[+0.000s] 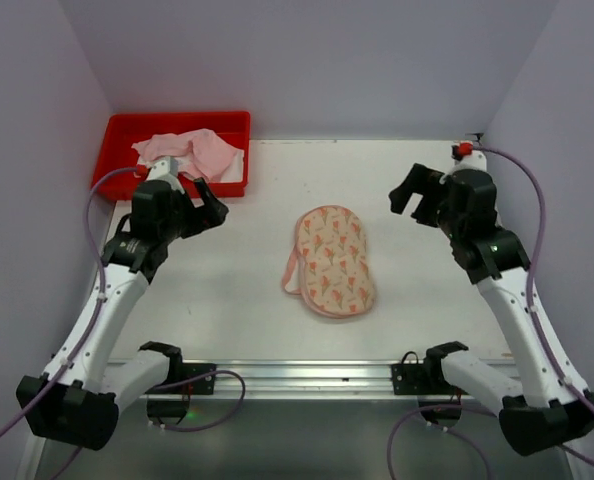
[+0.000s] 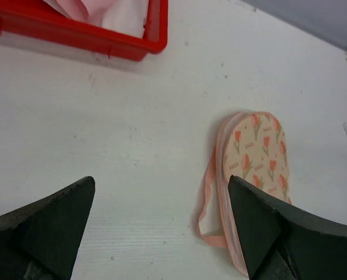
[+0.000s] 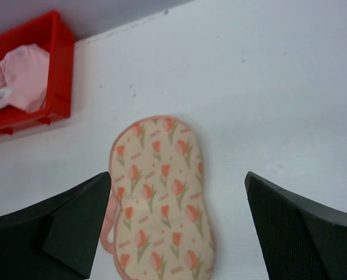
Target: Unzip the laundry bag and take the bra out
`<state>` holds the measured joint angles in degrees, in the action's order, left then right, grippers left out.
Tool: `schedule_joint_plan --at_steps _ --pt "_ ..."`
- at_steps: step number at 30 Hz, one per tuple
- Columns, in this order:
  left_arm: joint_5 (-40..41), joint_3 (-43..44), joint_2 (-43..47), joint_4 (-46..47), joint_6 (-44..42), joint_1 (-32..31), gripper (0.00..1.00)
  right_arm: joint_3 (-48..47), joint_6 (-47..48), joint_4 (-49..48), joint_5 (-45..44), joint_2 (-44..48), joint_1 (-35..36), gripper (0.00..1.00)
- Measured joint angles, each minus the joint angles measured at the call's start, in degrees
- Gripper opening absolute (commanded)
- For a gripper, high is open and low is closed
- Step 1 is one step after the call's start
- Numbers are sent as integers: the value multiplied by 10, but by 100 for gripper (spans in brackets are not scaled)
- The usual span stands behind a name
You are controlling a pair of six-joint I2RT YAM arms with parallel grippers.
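Note:
The laundry bag (image 1: 334, 260) lies flat in the middle of the white table, print side up, with its pink loop strap (image 1: 290, 270) on its left side. It also shows in the left wrist view (image 2: 258, 151) and the right wrist view (image 3: 162, 198). I cannot make out its zipper pull. The pale-pink and white bra (image 1: 192, 155) lies bunched in the red tray (image 1: 177, 120) at the back left. My left gripper (image 1: 205, 200) is open and empty, in front of the tray and left of the bag. My right gripper (image 1: 412, 200) is open and empty, raised to the right of the bag.
Lilac walls close the table in at the back and on both sides. A metal rail (image 1: 307, 375) with the arm bases runs along the near edge. The red tray's corner (image 2: 156, 41) is just beyond my left gripper (image 2: 162, 186).

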<state>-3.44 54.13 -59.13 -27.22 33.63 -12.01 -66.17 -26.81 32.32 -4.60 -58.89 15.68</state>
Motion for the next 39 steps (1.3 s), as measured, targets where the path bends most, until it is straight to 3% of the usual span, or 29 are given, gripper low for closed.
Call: schedule_joint_plan --at_steps 7,14,19,27,39 --pt "107 101 134 -94 -64 8 100 -31 18 76 -110 197 -15 99" --pt "191 178 290 -146 -118 9 100 -47 42 105 -141 385 -15 99" --pt "221 178 365 -176 -122 8 100 -21 70 117 -144 478 -15 99" --pt "223 109 407 -212 -117 0 100 18 89 125 -135 529 -15 99" --pt "220 62 424 -217 -106 -6 100 35 89 131 -101 534 -15 99"
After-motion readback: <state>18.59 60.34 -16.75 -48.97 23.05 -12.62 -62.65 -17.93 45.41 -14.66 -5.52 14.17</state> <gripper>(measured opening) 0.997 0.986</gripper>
